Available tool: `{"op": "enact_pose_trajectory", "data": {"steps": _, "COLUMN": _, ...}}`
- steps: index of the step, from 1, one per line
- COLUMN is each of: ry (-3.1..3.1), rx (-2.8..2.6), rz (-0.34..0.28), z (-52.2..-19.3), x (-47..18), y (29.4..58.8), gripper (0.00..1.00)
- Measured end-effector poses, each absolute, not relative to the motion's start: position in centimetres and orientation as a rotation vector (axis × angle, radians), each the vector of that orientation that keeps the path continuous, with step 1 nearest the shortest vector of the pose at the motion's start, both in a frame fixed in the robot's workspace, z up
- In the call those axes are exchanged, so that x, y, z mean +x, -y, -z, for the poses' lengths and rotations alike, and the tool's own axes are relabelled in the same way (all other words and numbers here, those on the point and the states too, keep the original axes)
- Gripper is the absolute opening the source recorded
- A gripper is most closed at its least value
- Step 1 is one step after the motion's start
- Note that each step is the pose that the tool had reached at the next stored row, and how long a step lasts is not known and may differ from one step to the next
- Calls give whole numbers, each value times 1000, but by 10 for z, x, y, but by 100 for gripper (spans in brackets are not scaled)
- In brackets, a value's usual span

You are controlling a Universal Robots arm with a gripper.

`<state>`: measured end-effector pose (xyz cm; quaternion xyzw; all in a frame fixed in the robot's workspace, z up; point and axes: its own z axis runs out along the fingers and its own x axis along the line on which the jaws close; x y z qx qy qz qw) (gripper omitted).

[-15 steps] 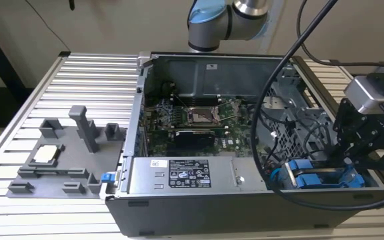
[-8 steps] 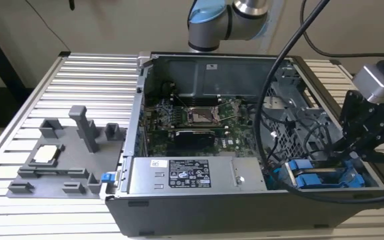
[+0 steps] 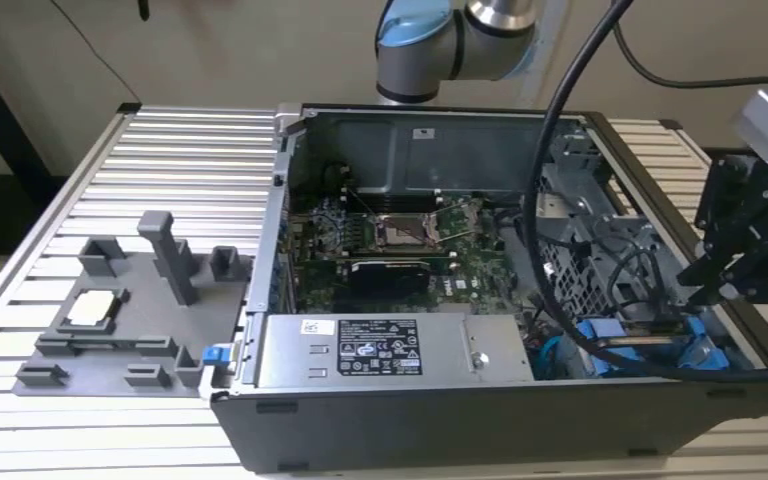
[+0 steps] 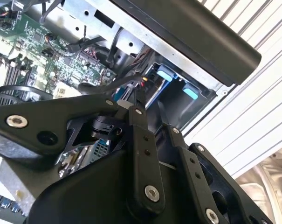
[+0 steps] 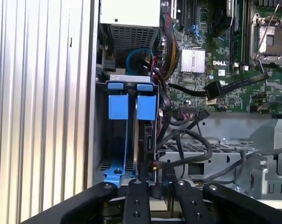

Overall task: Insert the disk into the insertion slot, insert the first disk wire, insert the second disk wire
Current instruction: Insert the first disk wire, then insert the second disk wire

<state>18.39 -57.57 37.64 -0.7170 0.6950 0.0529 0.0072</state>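
1. Claw (image 3: 711,292) hangs over the open case (image 3: 491,440), at the corner on the exterior view's right, just above the blue drive bays. Honestly can't tell if it's spread or pinching anything.
2. Disk (image 5: 146,108) is standing on edge inside the slot (image 5: 131,79). In the first wrist view its blue tab is at the end away from the claw.
3. Another blue carrier (image 5: 117,107) sits just beside it in the neighbouring bay.
4. Bunch of black cables (image 5: 192,144) loops right next to the bays, and one black plug (image 5: 214,89) lies over the motherboard (image 5: 224,56).
5. Case is lying on a slatted table (image 3: 171,150), with a grey fixture (image 3: 131,310) beside it at the exterior view's left.
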Motion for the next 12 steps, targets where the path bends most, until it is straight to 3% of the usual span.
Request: {"op": "enact_pose_trajectory", "data": {"steps": 12, "ry": -2178, "rx": -2247, "rz": -157, "z": -397, "x": 184, "y": 575, "gripper": 27}}
